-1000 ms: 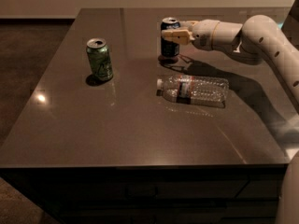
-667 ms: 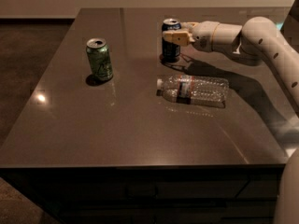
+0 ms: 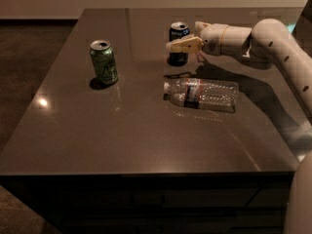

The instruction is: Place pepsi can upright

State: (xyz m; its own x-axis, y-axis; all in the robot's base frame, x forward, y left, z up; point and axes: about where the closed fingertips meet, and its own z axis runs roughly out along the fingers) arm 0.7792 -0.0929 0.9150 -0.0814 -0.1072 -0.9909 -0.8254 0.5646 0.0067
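Compared with a second ago, the gripper [image 3: 182,35] is now showing its fingers spread wide. The near finger [image 3: 185,45] is reaching leftward across the front of the pepsi can [image 3: 178,32], where before both were closed around the can. The can is standing upright in the same far-centre spot on the bench [image 3: 146,140], silver top facing up. Whether the fingers are touching it cannot be told. Its light markings are showing, but no writing can be read on it, on the upright green can [image 3: 104,62] to the left, or on the red-banded label of the clear bottle [image 3: 202,92] lying on its side nearer the front. The pale arm [image 3: 273,38] is coming in from the right edge, bending and stretching roughly level toward the can.
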